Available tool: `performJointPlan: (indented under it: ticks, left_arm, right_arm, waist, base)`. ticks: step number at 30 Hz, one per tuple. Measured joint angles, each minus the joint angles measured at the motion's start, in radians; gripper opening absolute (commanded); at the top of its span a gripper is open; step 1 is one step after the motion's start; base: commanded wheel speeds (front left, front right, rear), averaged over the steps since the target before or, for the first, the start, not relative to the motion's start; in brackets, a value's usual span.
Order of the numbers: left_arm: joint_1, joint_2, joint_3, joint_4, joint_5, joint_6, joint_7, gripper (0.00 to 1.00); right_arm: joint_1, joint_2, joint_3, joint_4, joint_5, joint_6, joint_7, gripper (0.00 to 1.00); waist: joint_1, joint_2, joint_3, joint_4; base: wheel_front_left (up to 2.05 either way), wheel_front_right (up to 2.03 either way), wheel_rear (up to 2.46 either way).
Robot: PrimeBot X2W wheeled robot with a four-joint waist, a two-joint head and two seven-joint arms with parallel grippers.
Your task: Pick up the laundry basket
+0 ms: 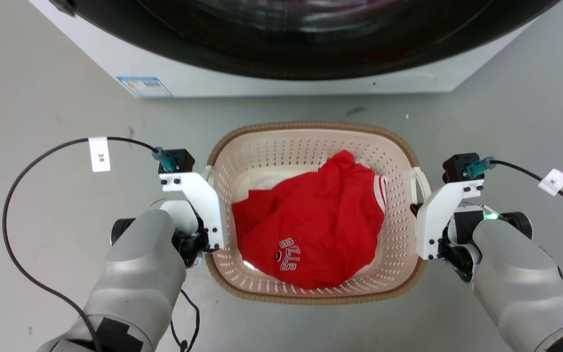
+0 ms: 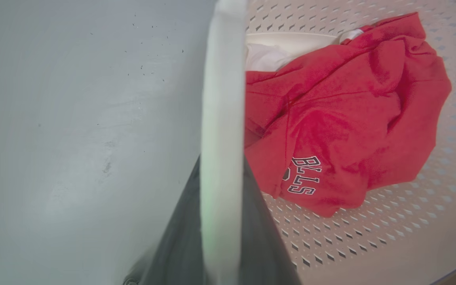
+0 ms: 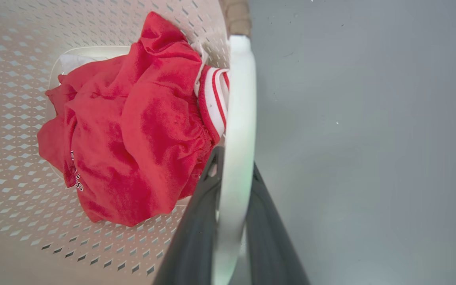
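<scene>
Grey floor (image 1: 42, 98) all round, white washer (image 1: 91, 49) at the top of the head view. Laundry basket (image 1: 311, 126) looks to be held up off the floor just in front of the washer, dead centre between both arms, with a crumpled red garment (image 1: 311, 220) inside.

Handle-to-handle line runs straight across the robot, left to right. Left arm (image 1: 140, 274) is tight against the basket's left side, right arm (image 1: 521, 278) tight against its right side; neither is nearer, it's symmetric.

Left wrist view: white left handle (image 2: 222, 118) runs up the middle, with a dark finger (image 2: 180, 245) pressed on each side of it, so the left jaws read as clenched on that handle. Right wrist view: same story, right handle (image 3: 238, 118) sandwiched between the two dark fingers (image 3: 196, 237), right jaws clenched on it. In the head view the jaws are hidden behind the white wrist brackets.

Judgement: grasp stage done on both sides, lift already under way. Next move should still be straight up with both arms together; uneven rise would tilt the basket and slide the garment to one end. Thin handles may flex or slip
</scene>
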Motion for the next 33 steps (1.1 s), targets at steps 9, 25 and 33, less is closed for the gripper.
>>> performJointPlan:
  ticks: [9, 25, 33]
  left_arm:
    - [0.032, 0.0, -0.03, 0.0, -0.047, 0.0, 0.114, 0.0]
    - [0.08, 0.002, -0.081, 0.006, -0.093, 0.002, 0.278, 0.0]
    - [0.132, 0.002, -0.105, 0.005, -0.115, 0.002, 0.316, 0.0]
  right_arm:
    - [0.019, -0.016, 0.043, -0.013, 0.065, 0.0, 0.074, 0.0]
    - [0.065, -0.017, 0.082, 0.003, 0.181, -0.001, 0.289, 0.0]
    - [0.106, -0.011, 0.098, 0.022, 0.207, 0.0, 0.352, 0.0]
  waist:
    - [-0.0001, 0.0, -0.166, 0.018]
    - [-0.0002, 0.0, -0.412, 0.046]
    - [-0.0003, 0.0, -0.505, 0.053]
  base:
    - [0.0, 0.0, 0.0]
    - [0.0, 0.0, 0.0]
    - [0.0, 0.0, 0.0]
